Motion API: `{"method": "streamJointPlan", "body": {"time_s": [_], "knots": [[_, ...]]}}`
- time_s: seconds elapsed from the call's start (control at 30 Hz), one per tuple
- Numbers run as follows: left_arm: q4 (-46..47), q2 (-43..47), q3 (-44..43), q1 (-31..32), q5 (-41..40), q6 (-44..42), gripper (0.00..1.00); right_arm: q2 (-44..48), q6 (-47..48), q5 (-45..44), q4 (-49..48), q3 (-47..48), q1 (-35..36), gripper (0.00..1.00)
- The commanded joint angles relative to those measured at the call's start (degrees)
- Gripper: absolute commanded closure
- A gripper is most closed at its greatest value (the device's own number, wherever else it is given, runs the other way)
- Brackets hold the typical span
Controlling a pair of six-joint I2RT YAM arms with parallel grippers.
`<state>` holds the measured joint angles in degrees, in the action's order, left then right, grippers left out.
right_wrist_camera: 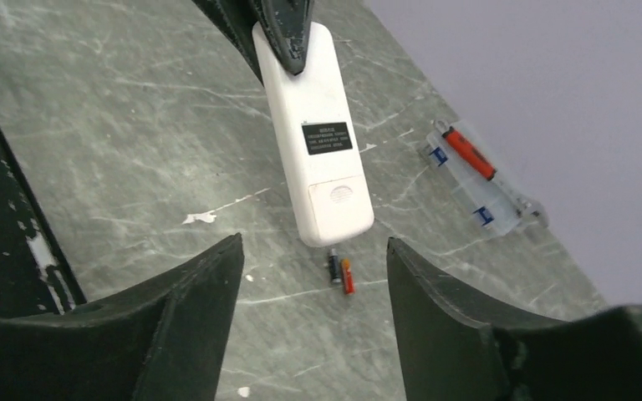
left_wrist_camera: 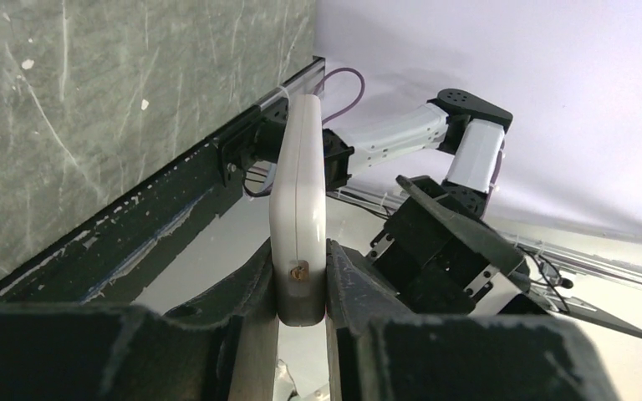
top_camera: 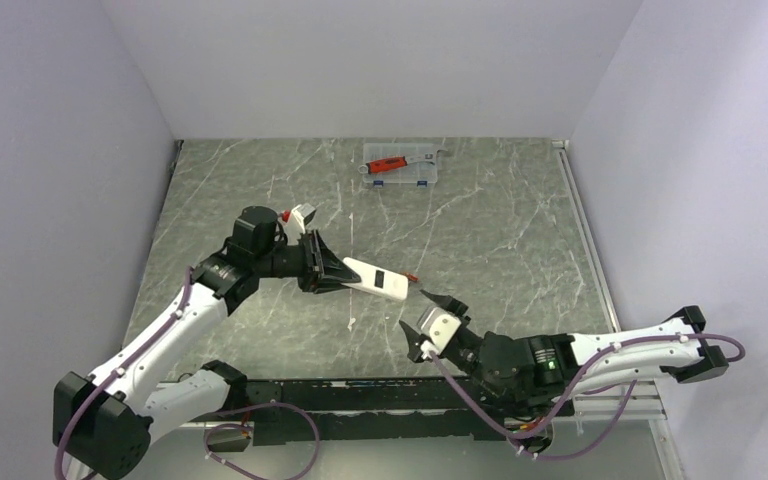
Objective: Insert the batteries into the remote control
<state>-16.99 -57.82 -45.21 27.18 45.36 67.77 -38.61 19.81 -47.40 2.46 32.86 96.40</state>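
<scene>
1 remote (top_camera: 380,281) in rightward L pincer (top_camera: 348,277)

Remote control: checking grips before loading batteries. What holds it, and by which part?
The left gripper clamps the remote control by one end, opposite its battery cover; the rest juts free. The right gripper is open, holding nothing.

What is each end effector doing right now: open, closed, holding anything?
Left end effector: closed on the remote control.
Right end effector: open, holding nothing.
</scene>
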Motion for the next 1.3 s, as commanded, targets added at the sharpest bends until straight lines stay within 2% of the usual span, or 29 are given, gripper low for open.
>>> {"method": "streamJointPlan", "body": {"time_s": [0.0, 0.1, 0.17, 0.4, 0.63, 0.83, 0.97, 1.27], "knots": [[3.93, 1.88, -0.16, -0.28, -1.34, -2.65, 1.0, 2.19, -7.86, -3.07, 2.92, 3.27, 0.09, 0.31], [4.58, 2.57, 0.39, -0.29, -2.31, -3.83, 1.0, 1.42, -12.54, -4.48, 7.64, 6.15, -1.09, 0.29], [4.45, 2.83, 0.39, -0.32, -2.68, -4.8, 1.0, -0.06, -16.28, -2.37, 13.1, 9.18, -3.53, 0.3], [3.38, 5.59, 1.33, -0.28, -4.67, -8.79, 1.0, -5.48, -25.5, 12.13, 21.86, 16.43, -17.2, 0.29], [3.97, 7.54, 1.77, -0.29, -4.94, -11.57, 1.0, -7.56, -31.79, 28.31, 21.54, 18.06, -30.05, 0.28], [5.57, 8.85, 2.75, -0.31, -5.0, -11.52, 1.0, -8.02, -38.18, 36.62, 19.82, 17.78, -35.05, 0.25], [5.74, 9.41, 2.81, -0.28, -4.86, -12.0, 1.0, -6.42, -44.34, 40.87, 18.06, 16.09, -39.16, 0.19], [9.97, 12.16, 4.34, -0.28, -4.66, -11.34, 1.0, -4.76, -58.85, 50.56, 15.86, 13.08, -47.63, 0.21]]}}
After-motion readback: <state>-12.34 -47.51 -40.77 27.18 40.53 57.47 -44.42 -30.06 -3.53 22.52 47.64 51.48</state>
